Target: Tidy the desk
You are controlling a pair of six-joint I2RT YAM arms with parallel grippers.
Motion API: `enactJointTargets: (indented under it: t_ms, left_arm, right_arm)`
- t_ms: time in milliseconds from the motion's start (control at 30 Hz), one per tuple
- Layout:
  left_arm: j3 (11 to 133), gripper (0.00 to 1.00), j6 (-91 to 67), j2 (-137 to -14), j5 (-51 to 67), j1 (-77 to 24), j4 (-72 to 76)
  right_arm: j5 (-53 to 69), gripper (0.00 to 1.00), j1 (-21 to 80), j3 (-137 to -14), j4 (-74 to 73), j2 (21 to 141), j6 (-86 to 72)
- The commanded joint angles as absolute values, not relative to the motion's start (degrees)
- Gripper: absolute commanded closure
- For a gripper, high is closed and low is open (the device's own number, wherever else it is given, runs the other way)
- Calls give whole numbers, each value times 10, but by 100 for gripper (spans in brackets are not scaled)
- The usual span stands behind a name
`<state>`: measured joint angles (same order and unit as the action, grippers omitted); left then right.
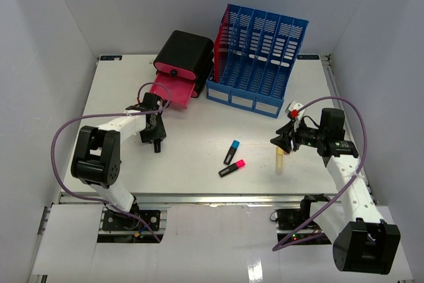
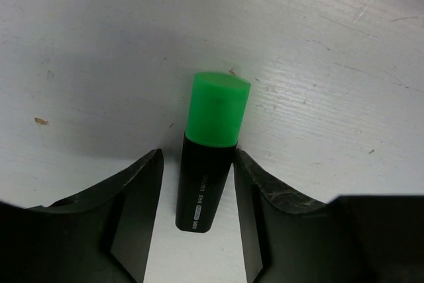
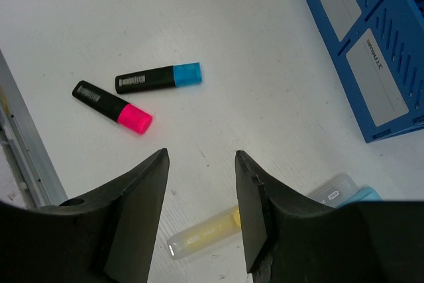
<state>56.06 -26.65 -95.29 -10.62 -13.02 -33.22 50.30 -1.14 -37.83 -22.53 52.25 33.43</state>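
On the white desk [image 1: 199, 114] lies a black highlighter with a green cap [image 2: 215, 114]. My left gripper [image 1: 157, 142] [image 2: 197, 157] is low over it, one finger on each side of the black barrel. The right finger is almost touching and a narrow gap shows on the left, so the gripper is open. My right gripper [image 1: 278, 142] [image 3: 201, 156] hovers open above a pale yellow highlighter [image 1: 280, 161] [image 3: 202, 235] that rests on the desk, with nothing between its fingers.
A blue-capped highlighter [image 1: 232, 152] [image 3: 159, 77] and a pink-capped one [image 1: 232, 168] [image 3: 112, 106] lie mid-desk near the front. A blue file rack [image 1: 258, 57] [image 3: 371, 51] and a black and pink case [image 1: 182, 64] stand at the back. The metal front rail [image 3: 26, 157] is close.
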Motion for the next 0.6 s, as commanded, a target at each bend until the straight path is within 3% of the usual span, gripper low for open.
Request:
enactJointTargets:
  t_ms: [0, 200, 400, 567]
  left_arm:
    - [556, 44, -261, -947, -120, -134, -310]
    - [540, 59, -264, -939, -106, -135, -296]
    - [520, 83, -289, -898, -58, -134, -280]
    - [495, 90, -349, -838, 77, -113, -239]
  right_arm:
    - [517, 49, -16, -378, -222, 527, 339]
    - [519, 49, -18, -378, -223, 528, 339]
    - [525, 49, -23, -378, -224, 526, 340]
    - [526, 49, -27, -378, -228, 525, 343]
